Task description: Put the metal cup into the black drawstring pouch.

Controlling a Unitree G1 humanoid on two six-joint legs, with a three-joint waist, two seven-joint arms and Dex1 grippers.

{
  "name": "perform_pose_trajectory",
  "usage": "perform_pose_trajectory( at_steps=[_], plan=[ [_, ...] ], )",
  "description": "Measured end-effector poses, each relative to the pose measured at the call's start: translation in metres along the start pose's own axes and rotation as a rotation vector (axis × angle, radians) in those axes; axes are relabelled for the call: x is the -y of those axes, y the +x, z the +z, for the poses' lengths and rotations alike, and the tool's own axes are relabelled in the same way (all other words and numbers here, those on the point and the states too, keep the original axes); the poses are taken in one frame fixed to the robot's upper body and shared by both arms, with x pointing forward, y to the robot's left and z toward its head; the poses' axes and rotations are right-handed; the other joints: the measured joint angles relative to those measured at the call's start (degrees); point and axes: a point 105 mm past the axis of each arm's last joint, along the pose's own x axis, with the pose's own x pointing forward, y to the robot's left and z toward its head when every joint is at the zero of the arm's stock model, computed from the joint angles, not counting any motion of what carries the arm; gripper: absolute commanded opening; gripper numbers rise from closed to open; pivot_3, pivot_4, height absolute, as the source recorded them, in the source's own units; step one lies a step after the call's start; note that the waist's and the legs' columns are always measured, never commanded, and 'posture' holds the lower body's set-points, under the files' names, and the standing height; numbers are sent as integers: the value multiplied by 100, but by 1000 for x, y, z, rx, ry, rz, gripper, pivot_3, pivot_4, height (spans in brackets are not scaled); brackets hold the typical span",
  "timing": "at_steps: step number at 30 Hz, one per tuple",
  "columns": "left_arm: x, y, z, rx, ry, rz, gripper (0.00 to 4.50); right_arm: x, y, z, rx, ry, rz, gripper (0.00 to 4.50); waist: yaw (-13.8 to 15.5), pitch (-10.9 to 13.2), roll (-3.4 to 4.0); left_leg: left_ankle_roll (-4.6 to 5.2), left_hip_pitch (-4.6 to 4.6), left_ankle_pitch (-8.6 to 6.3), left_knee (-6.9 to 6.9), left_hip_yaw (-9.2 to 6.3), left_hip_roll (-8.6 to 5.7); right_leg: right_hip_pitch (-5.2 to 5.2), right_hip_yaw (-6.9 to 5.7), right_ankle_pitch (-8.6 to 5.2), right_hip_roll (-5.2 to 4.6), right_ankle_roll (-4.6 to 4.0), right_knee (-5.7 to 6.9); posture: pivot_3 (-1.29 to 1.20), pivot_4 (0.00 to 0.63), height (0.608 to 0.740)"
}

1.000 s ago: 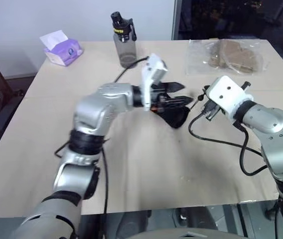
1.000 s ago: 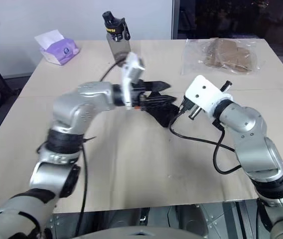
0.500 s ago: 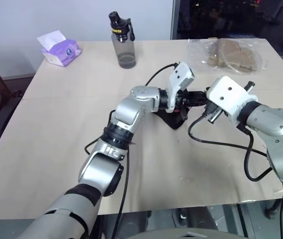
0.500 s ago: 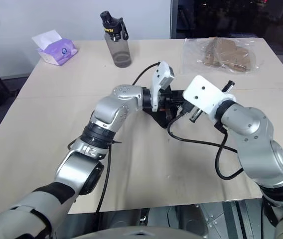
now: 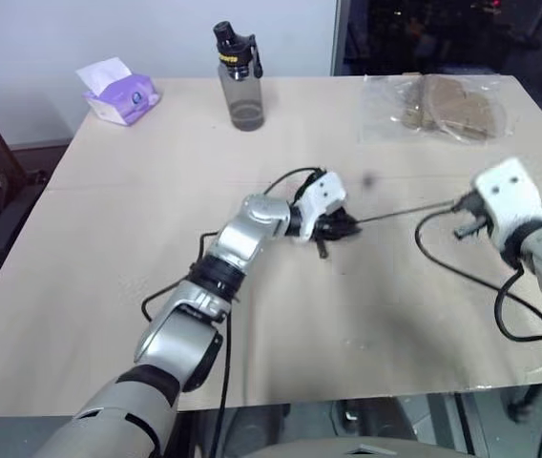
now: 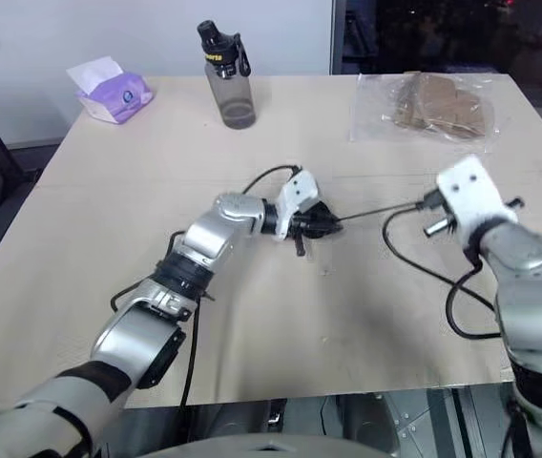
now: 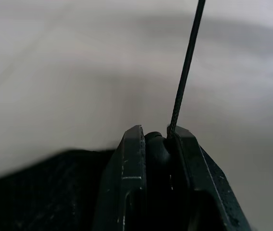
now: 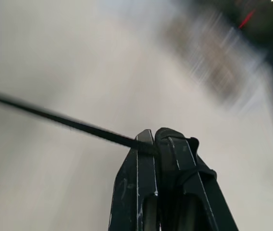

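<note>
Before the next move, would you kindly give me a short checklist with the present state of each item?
1. Left gripper clamped on the black drawstring pouch: ok.
2. Right gripper shut on the cord: ok.
3. Cord stretched straight between the two grippers: ok.
4. Metal cup inside the pouch: cannot tell.
5. Pouch mouth drawn shut: cannot tell.
6. Water bottle and plastic bag apart from both arms: ok.

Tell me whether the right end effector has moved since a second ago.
Yes. The right end effector has pulled out to the robot's right, away from the black drawstring pouch, drawing the cord taut; it now sits below the clear plastic bag.
</note>
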Motion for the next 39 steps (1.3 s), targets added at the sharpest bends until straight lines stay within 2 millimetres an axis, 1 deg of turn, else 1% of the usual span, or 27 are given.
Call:
perform_pose_trajectory(
  at_steps=[2, 3, 4, 5, 6, 7, 9, 10, 11, 12, 13, 14, 15, 17, 18, 20, 22, 24, 25, 27, 29, 30, 31, 34, 36, 38, 39],
  plan=[
    [0, -1, -1, -1, 7, 4, 162, -2, 0, 0, 15, 2, 9, 0, -26, 0, 0, 0, 5, 0, 1, 5, 2, 1, 3, 0, 2, 0, 1, 0, 150, 740],
    [-1, -3, -1, 18, 18, 22, 662, -4, -1, 2, 51, 43, 26, 289, -39, -2, 2, 1, 9, -1, 0, 6, 5, 2, 4, 0, 3, 0, 2, 0, 150, 740],
    [-1, -3, -2, 25, 17, 30, 962, -5, -2, 2, 55, 51, 33, 462, -44, -2, 3, 1, 15, -1, 0, 7, 15, 7, 5, 0, 6, 0, 3, 0, 150, 740],
    [-4, -8, -3, 80, -17, 69, 1321, -12, -2, -1, 63, 98, 69, 694, -41, -2, 2, 1, 14, -1, 1, 4, 19, 7, 0, 0, 9, 0, 6, 0, 150, 740],
    [-7, -13, -3, 114, -65, 84, 1801, -15, -3, -2, 76, 141, 88, 1135, -35, -2, 3, 1, 14, -1, 2, 2, 19, 7, 0, 0, 10, 0, 8, 0, 150, 740],
    [-8, -17, 2, 152, -86, 96, 2226, -19, -7, -5, 85, 152, 108, 1578, -23, -2, 3, 1, 10, -1, 2, 0, 19, 5, -2, 0, 10, 0, 9, 0, 150, 740],
    [-14, -31, 16, 221, -83, 141, 3223, -29, -14, -10, 94, 161, 163, 2573, -6, -2, 2, 1, 6, -1, 2, -5, 19, 7, -7, 0, 9, 1, 6, 0, 150, 740],
    [-16, -37, 23, 245, -75, 164, 3534, -32, -17, -12, 95, 168, 176, 2910, 1, -2, 3, 1, 5, -1, 3, -5, 18, 7, -7, 0, 7, 1, 5, 0, 150, 740],
    [-18, -44, 32, 280, -68, 192, 3712, -34, -23, -15, 103, 179, 187, 3317, 10, -2, 2, 2, 4, -1, 3, -7, 18, 8, -7, 0, 6, 1, 2, 0, 150, 740],
    [-21, -57, 44, 322, -53, 243, 3712, -38, -32, -20, 105, 192, 203, 3837, 11, -2, 2, 2, 4, -2, 3, -7, 19, 9, -7, 0, 6, 1, 1, 0, 150, 740],
    [-24, -66, 51, 350, -47, 285, 3712, -40, -38, -24, 107, 207, 209, 4286, 10, -2, 2, 2, 5, -2, 3, -8, 19, 9, -7, 0, 6, 1, 1, 0, 150, 740],
    [-30, -84, 60, 388, -45, 361, 3712, -43, -46, -29, 111, 221, 220, 4286, 7, -2, 2, 2, 9, -2, 2, -8, 22, 10, -6, 0, 7, 1, 2, 0, 150, 740],
    [-34, -93, 62, 403, -48, 408, 3712, -45, -50, -32, 112, 228, 225, 4286, -7, -3, 3, 2, 14, -2, 2, -6, 22, 12, -4, 0, 8, 1, 3, 0, 150, 740],
    [-47, -122, 69, 483, -56, 597, 3712, -45, -61, -37, 128, 248, 206, 4286, -19, -5, 6, 2, 26, -2, 2, -4, 24, 20, -3, -1, 7, 2, 4, 0, 150, 740],
    [-55, -135, 69, 510, -55, 693, 3712, -45, -64, -38, 137, 250, 197, 4286, -22, -5, 5, 2, 33, -2, 2, -4, 24, 28, -3, -1, 9, 2, 2, 0, 150, 740],
    [-66, -158, 64, 538, -48, 853, 3712, -45, -70, -38, 161, 248, 185, 4286, -14, -5, 5, 2, 54, -2, 2, -5, 23, 51, -5, -1, 10, 2, -2, 0, 150, 740],
    [-77, -190, 53, 565, -62, 1026, 3712, -49, -77, -38, 208, 294, 178, 4286, -8, -4, 3, 2, 82, -3, 1, -8, 25, 83, -8, -2, 13, 3, -9, 0, 150, 740],
    [-78, -203, 42, 544, -58, 1076, 3712, -51, -79, -40, 217, 304, 176, 4286, -14, -5, 5, 2, 100, -3, -2, 0, 24, 99, -1, -4, 12, 4, -10, 0, 150, 740],
    [-71, -206, 28, 491, -64, 1038, 3712, -52, -81, -40, 227, 296, 175, 4286, -34, -6, 6, 2, 106, -3, -5, 10, 24, 99, 6, -4, 13, 3, -10, 0, 150, 740],
    [-43, -198, -8, 393, -189, 811, 3712, -53, -84, -45, 228, 286, 175, 4286, -59, -6, 6, 3, 107, -4, -9, 21, 33, 96, 10, -5, 15, 2, -11, 0, 150, 740],
    [-24, -190, -23, 380, -255, 704, 3712, -53, -84, -48, 225, 286, 178, 4286, -32, -5, 2, 3, 102, -4, -6, 16, 36, 95, 5, -5, 12, 1, -15, 0, 150, 740],
    [-11, -190, -31, 361, -271, 671, 3712, -53, -85, -49, 229, 278, 183, 4286, -25, -5, 2, 4, 101, -5, -6, 17, 37, 95, 7, -6, 8, -2, -17, 0, 150, 740],
    [0, -190, -39, 338, -289, 654, 3712, -51, -87, -51, 232, 268, 180, 4286, -10, -5, 2, 5, 101, -6, -7, 17, 37, 95, 6, -12, 4, -12, -17, 0, 150, 740],
    [21, -196, -49, 295, -307, 643, 3712, -49, -93, -58, 216, 242, 188, 4286, 40, -9, 1, 5, 101, -7, -8, 13, 38, 97, 0, -20, 0, -22, -17, 0, 150, 740],
    [36, -201, -61, 260, -332, 650, 3712, -49, -97, -66, 197, 237, 198, 4286, 36, -9, 1, 6, 103, -8, -9, 18, 45, 97, 5, -31, -17, -8, -18, 0, 150, 740],
    [51, -202, -77, 218, -381, 653, 3712, -43, -100, -76, 169, 230, 188, 4286, 34, -9, 1, 7, 103, -9, -9, 24, 47, 97, 8, -33, -18, -6, -21, 0, 150, 740],
    [53, -202, -81, 210, -394, 654, 3712, -42, -100, -79, 162, 229, 185, 4286, 35, -8, -1, 8, 103, -9, -9, 25, 48, 97, 7, -34, -18, -4, -23, 0, 150, 740]
  ],
)
